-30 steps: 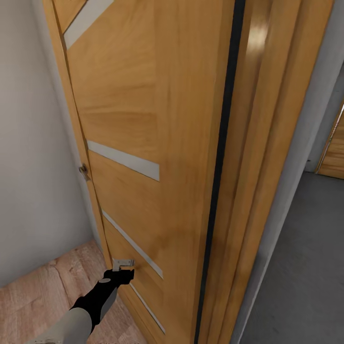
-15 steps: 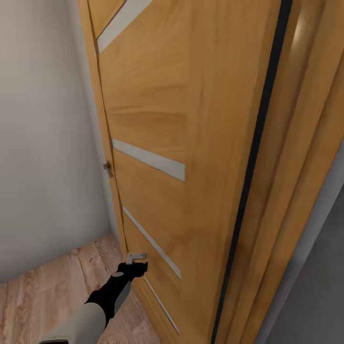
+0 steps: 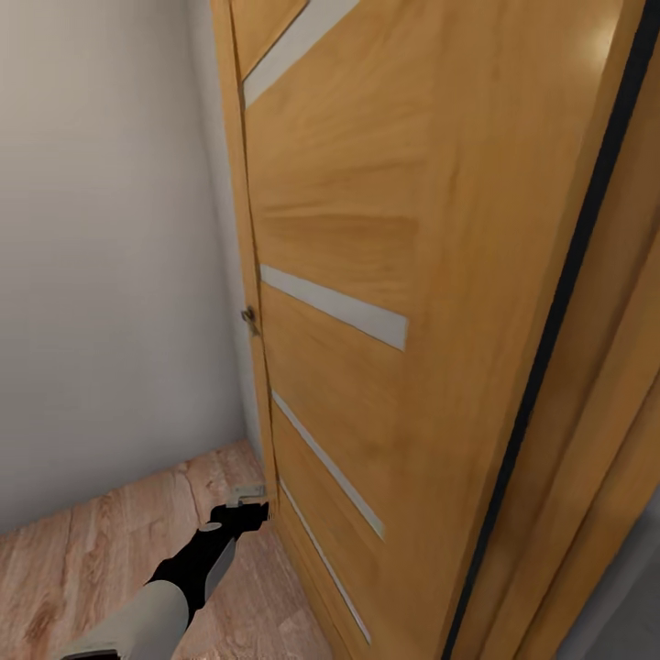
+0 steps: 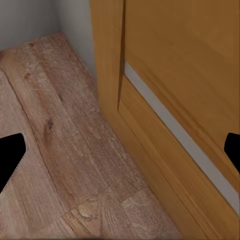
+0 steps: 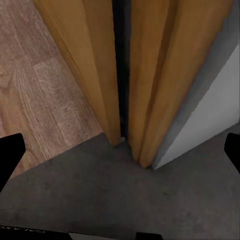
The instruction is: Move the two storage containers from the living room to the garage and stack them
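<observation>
Storage containers are not in sight at this moment, so their weight, stiffness and grip points cannot be judged. The left gripper (image 4: 120, 150) and right gripper (image 5: 120, 147) both stand with fingers apart and empty. A wooden door (image 3: 385, 275) stands beside the left arm (image 3: 183, 577), above the plank floor (image 4: 55, 125) and the grey concrete floor (image 5: 100, 195).

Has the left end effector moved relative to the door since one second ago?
Yes: it moved left relative to the door. The left end effector stays near the door base.

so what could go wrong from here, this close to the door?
1. The left gripper sits right at the base of the open honey-coloured wooden door; more base motion could scrape it.
2. Both grippers are empty with fingers open, and no orange-red container is in sight, so the carrying may not have begun.
</observation>
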### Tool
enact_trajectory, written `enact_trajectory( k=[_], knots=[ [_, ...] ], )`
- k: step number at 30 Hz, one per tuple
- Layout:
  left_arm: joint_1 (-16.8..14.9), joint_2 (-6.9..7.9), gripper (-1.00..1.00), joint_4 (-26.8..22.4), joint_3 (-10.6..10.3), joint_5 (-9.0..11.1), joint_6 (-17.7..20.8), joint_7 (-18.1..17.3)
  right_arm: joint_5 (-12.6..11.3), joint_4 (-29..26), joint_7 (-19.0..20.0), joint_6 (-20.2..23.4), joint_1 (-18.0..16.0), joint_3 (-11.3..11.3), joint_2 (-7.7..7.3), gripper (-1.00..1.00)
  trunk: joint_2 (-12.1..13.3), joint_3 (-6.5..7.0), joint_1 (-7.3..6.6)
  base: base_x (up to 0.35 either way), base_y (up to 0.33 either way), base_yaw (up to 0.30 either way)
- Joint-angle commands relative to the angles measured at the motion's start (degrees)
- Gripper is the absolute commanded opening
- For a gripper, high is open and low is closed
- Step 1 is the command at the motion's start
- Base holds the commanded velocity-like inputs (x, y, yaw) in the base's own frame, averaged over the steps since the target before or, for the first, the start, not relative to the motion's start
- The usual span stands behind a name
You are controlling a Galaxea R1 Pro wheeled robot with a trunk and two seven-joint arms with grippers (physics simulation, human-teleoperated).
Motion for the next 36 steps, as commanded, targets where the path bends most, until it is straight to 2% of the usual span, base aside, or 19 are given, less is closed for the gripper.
enact_trajectory(
  k=[1,4,7,11,12,13,14,17,20,24,26,30,31,34,36],
  knots=[
    [-0.02,-0.02,1.00,-0.05,0.51,-0.54,0.27,-0.05,0.07,0.05,0.06,-0.21,-0.02,-0.01,-0.01,1.00,-0.03,-0.05,0.00,0.000,0.000,0.256],
    [-0.02,0.57,1.00,0.43,0.63,-0.50,0.15,-0.14,0.07,0.05,0.06,-0.21,-0.02,-0.01,-0.01,1.00,-0.03,-0.05,0.00,0.000,0.000,0.256],
    [-0.02,1.60,1.00,3.19,0.68,-0.41,-1.72,-0.19,0.07,0.05,0.05,-0.21,-0.02,-0.01,-0.01,1.00,-0.03,-0.05,0.00,0.000,0.000,0.256],
    [-0.02,2.24,1.00,11.40,0.68,-0.41,-7.34,-0.21,0.07,0.05,0.03,-0.21,-0.02,-0.01,-0.01,1.00,-0.03,-0.05,0.00,0.000,0.000,0.256],
    [-0.02,2.34,1.00,14.05,0.66,-0.43,-9.26,-0.21,0.07,0.05,0.03,-0.21,-0.02,-0.01,-0.01,1.00,-0.03,-0.05,0.00,0.000,0.000,0.256],
    [0.05,2.43,1.00,19.01,0.61,-0.45,-13.21,-0.21,0.07,0.05,0.04,-0.21,-0.02,-0.01,-0.01,1.00,-0.03,-0.05,0.00,0.000,0.000,0.256],
    [0.15,2.51,1.00,21.16,0.58,-0.45,-14.98,-0.21,0.07,0.05,0.03,-0.21,-0.02,-0.01,-0.01,1.00,-0.03,-0.05,0.00,0.000,0.000,0.256],
    [1.31,2.79,1.00,23.92,0.57,-0.46,-17.55,-0.21,0.07,0.05,0.00,-0.21,-0.02,-0.01,-0.01,1.00,-0.03,-0.05,0.00,0.000,0.000,0.256],
    [4.86,3.52,1.00,24.89,0.61,-0.04,-18.82,-0.21,0.07,0.05,-0.01,-0.21,-0.02,-0.01,-0.01,1.00,-0.03,-0.05,0.00,0.000,0.000,0.256],
    [10.58,3.76,1.00,25.11,0.55,2.62,-21.43,-0.16,0.07,0.05,-0.10,-0.21,-0.02,-0.05,-0.01,1.00,-0.03,-0.05,0.00,0.000,0.000,0.279],
    [17.20,3.65,1.00,25.14,0.54,3.52,-28.39,0.27,0.07,0.05,-0.17,-0.21,-0.02,-0.09,-0.01,1.00,-0.03,-0.05,0.00,0.000,0.000,0.291],
    [24.92,3.32,1.00,25.15,0.54,3.74,-38.59,0.63,0.07,0.05,-0.19,-0.21,-0.02,-0.09,-0.01,1.00,-0.03,-0.05,0.00,0.000,0.000,0.292],
    [27.15,3.23,1.00,25.18,0.52,3.83,-43.60,1.26,0.07,0.05,-0.19,-0.21,-0.02,-0.09,-0.01,1.00,-0.03,-0.05,0.00,0.000,0.000,0.293],
    [30.79,2.88,1.00,25.23,0.46,3.84,-52.06,3.60,0.07,0.05,-0.19,-0.14,-0.02,-0.09,0.00,1.00,-0.03,-0.05,0.00,0.000,0.000,0.293],
    [32.04,2.58,1.00,25.24,0.46,3.69,-54.18,4.32,0.07,0.05,-0.19,-0.13,-0.02,-0.10,0.02,1.00,-0.03,-0.05,0.00,0.000,0.000,0.293]
  ],
)
